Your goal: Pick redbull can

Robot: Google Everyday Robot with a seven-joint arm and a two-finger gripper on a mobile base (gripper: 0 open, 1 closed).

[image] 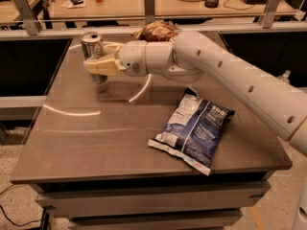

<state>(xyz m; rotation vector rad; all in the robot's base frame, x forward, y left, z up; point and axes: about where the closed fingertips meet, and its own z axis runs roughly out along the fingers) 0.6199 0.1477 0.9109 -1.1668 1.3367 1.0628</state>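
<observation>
The redbull can [91, 43] is a slim silvery can with a pull-tab top, upright at the far left of the grey table [96, 143]. My gripper [100, 66] reaches in from the right on the white arm [225, 73]. Its cream fingers [106, 65] are closed across the can's middle. The can's lower part shows just below the fingers, close to the table top.
A blue and white chip bag [194, 128] lies flat on the table's right front. A brown chip bag [156, 31] sits at the back edge, behind the arm. A rail and a cluttered desk run behind the table.
</observation>
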